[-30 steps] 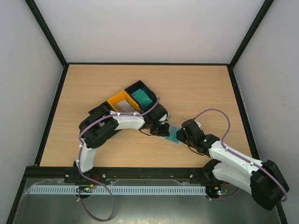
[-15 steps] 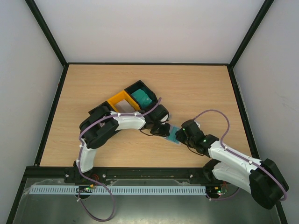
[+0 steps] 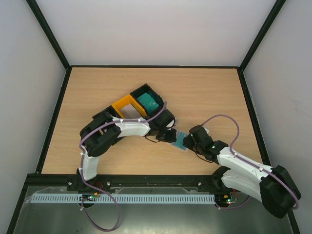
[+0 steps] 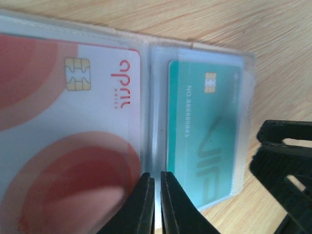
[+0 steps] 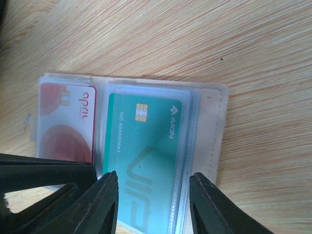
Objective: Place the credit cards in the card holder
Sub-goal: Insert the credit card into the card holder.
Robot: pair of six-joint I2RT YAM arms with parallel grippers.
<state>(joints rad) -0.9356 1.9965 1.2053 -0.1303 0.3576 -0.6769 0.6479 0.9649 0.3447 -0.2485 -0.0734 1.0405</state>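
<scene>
Light wooden tabletop carries the open card holder, which lies flat between the 2 arms with its clear sleeves facing up. 1 red-and-white card sits in the sleeve on one side of the fold and 1 teal card in the sleeve on the other.

The left end effector has its 2 fingers drawn almost together, with only a sliver between them, and the tips rest right at the holder's central fold. I cannot tell whether they pinch a sleeve there. The right end effector is partly open and holds nothing. Its fingers straddle the teal card's half of the holder, and the red-and-white card lies just outside one finger.

Beyond the left end effector, well apart from the holder, a yellow tray and a black tray stand side by side. More teal cards lie in the black tray.
</scene>
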